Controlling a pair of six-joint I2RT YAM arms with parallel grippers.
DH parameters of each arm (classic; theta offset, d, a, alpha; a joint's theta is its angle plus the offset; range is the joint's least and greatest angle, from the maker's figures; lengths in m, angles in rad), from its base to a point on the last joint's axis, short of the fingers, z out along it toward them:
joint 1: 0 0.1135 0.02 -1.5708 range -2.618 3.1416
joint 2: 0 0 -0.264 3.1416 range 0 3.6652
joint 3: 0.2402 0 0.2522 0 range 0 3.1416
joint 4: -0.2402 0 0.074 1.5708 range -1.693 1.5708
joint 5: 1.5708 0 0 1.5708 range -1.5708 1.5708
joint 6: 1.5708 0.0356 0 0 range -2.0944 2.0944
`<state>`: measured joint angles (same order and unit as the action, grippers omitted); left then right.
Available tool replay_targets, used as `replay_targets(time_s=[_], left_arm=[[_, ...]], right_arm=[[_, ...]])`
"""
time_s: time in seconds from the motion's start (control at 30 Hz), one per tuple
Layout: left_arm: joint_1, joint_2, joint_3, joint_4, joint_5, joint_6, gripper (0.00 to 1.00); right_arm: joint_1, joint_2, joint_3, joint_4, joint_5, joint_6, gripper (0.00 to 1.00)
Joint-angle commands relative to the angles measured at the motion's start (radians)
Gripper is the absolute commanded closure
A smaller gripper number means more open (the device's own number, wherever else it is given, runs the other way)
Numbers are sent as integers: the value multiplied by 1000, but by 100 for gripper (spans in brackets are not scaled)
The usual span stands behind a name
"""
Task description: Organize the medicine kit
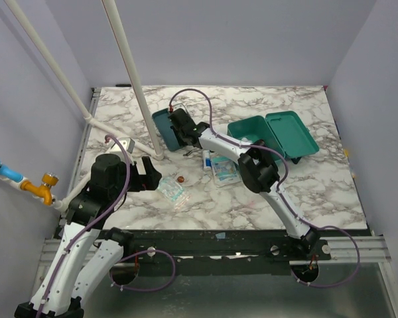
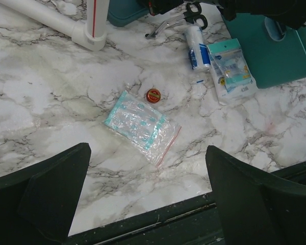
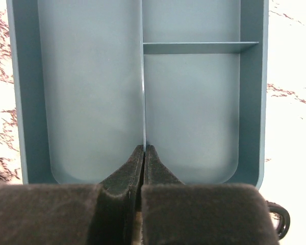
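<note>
task looks early. medicine kit (image 1: 278,136) lies open at far right of surface (image 1: 331,192), lid flat beside base; a clear and white item visible inside, though right arm hides part. divided tray (image 3: 92,92) sits apart at far centre, compartments bare; right gripper (image 3: 144,150) jaws pinched shut on its centre divider, so tray seems step in hand. loose on surface: zip bag (image 2: 142,126), small red tin (image 2: 153,95), sealed packet (image 2: 232,69), white roll (image 2: 196,47), scissors (image 2: 186,18). left gripper (image 1: 148,173) jaws wide, holding nothing, just beside zip bag. left to do, likely: tray and supplies into kit, lid closed
</note>
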<state>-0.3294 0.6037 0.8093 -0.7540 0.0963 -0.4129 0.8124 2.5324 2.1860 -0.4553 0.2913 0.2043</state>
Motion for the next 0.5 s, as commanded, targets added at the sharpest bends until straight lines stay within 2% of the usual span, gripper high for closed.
replay_targets(time_s=[0.0, 0.13, 0.3, 0.47], left_arm=[[2, -21, 50, -45, -26, 16, 2], [2, -26, 75, -60, -23, 15, 1], [2, -33, 89, -73, -21, 10, 1], [4, -44, 126, -100, -1, 3, 2]], right_arm=[[7, -110, -56, 58, 57, -21, 99], [7, -201, -131, 67, 62, -34, 99], [7, -361, -307, 113, 52, -41, 99], [10, -490, -424, 49, 46, -55, 99]])
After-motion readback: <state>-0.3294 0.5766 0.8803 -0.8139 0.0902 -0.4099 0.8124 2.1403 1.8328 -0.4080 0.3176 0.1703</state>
